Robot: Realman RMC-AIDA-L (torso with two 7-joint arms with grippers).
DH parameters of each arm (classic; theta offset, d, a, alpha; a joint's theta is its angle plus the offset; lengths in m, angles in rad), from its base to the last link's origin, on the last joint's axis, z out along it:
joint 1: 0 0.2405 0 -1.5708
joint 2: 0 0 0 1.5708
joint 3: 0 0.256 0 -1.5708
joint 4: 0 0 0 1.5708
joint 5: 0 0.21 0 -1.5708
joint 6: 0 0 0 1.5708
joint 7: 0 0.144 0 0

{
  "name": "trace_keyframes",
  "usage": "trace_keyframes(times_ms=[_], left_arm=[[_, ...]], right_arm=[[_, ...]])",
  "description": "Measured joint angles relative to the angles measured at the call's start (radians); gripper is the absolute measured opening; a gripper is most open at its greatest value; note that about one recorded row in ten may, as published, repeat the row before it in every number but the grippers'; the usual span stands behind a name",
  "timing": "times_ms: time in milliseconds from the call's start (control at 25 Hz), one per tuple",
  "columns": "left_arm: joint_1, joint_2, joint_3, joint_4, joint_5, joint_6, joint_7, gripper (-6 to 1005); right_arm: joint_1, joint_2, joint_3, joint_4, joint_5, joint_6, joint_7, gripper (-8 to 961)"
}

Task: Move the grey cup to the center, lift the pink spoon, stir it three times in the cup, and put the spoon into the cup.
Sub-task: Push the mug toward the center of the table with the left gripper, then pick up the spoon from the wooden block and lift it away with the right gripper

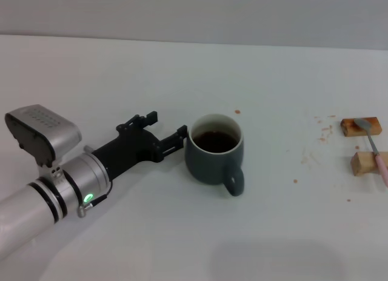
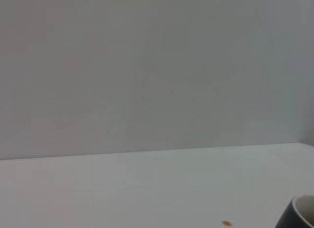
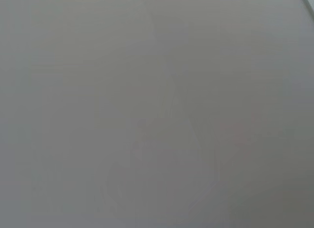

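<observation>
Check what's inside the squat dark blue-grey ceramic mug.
The squat dark blue-grey ceramic mug holds dark liquid below its pale inner rim. No spoon in it. Anything beneath the liquid's surface is hidden.

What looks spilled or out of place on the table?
Small reddish-brown specks lie scattered on the table between the grey cup and the wooden blocks. The pink spoon rests across those blocks, not flat.

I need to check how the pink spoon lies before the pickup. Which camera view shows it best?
The head view. There the pink spoon lies at the table's far right, its bowl on one wooden block and its handle across another. The left wrist view and the right wrist view show nothing of it.
</observation>
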Motion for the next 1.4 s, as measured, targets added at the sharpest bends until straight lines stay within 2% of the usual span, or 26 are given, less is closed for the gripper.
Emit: trace_keyframes(times_ms=[200, 480, 1040, 1200, 1400], left_arm=[[-0.003, 0.001, 0.037, -0.027, 0.004, 0.001, -0.002, 829], [0.000, 0.009, 0.033, -0.028, 0.004, 0.024, -0.016, 829], [-0.026, 0.054, -0.001, -0.012, 0.003, 0.053, -0.108, 829], [-0.037, 0.056, -0.003, -0.012, 0.003, 0.052, -0.120, 829], [-0.056, 0.048, -0.004, 0.002, 0.003, 0.045, -0.120, 829]], right_arm=[[-0.012, -0.001, -0.017, -0.001, -0.010, 0.002, 0.009, 433], [-0.042, 0.000, -0.067, -0.001, -0.013, 0.003, 0.010, 433], [-0.172, 0.007, -0.335, 0.045, -0.014, -0.166, -0.039, 432], [-0.197, 0.007, -0.393, 0.101, -0.014, -0.226, -0.150, 432], [-0.197, 0.006, -0.480, 0.127, -0.015, -0.232, -0.173, 434]])
